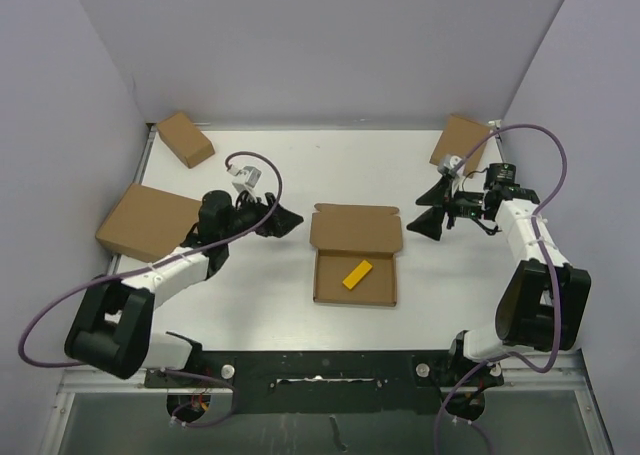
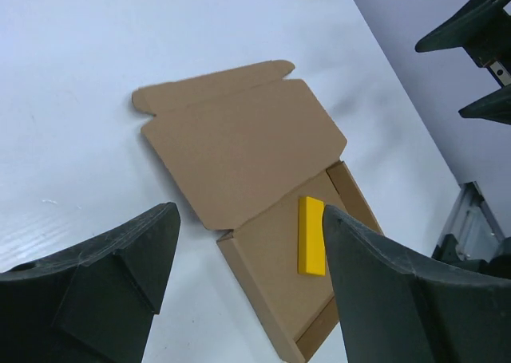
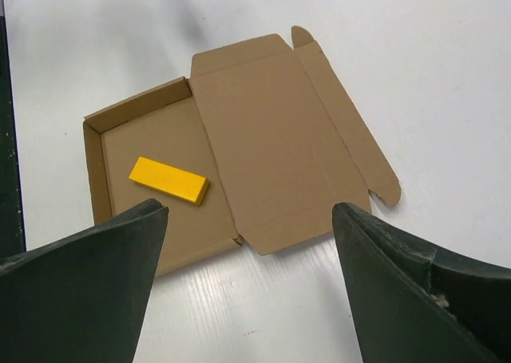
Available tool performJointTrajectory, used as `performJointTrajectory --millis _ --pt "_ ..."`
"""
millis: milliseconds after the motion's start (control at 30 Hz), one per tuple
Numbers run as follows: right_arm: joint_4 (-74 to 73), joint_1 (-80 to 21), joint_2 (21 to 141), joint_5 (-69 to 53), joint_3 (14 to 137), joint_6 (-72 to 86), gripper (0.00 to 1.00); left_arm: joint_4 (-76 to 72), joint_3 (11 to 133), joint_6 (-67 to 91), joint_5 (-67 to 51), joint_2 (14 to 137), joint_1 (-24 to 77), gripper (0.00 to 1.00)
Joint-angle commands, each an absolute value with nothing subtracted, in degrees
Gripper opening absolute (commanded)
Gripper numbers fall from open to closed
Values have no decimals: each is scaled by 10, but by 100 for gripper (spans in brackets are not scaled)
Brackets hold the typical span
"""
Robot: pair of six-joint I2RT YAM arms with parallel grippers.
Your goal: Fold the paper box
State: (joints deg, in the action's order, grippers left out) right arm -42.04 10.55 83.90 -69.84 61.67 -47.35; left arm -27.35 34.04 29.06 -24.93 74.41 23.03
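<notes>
The paper box (image 1: 355, 255) lies in the middle of the white table, its tray toward the near edge with walls up and its lid panel (image 1: 357, 230) spread flat toward the back. A small yellow block (image 1: 357, 274) rests inside the tray. My left gripper (image 1: 285, 220) hovers open just left of the lid, holding nothing. My right gripper (image 1: 428, 221) is open just right of the lid, also empty. The box (image 2: 247, 151) with the block (image 2: 311, 235) fills the left wrist view between my fingers; the box (image 3: 263, 147) and block (image 3: 169, 180) show in the right wrist view too.
Three other cardboard pieces lie around: a closed box (image 1: 185, 138) at the back left, a flat one (image 1: 148, 221) at the left wall, one (image 1: 461, 141) leaning at the back right. Grey walls close in the table on three sides.
</notes>
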Motion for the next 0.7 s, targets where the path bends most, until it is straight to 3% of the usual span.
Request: performJointTrajectory --millis 0,333,667 --pt "-400 112 855 -689 640 -424 86 -347 391 391 -404 837 195 70" --pt "-436 112 953 -671 684 -360 83 -121 564 379 -373 1011 182 62" --pt "-434 108 957 -664 684 -356 83 -4 722 347 -361 1178 182 51"
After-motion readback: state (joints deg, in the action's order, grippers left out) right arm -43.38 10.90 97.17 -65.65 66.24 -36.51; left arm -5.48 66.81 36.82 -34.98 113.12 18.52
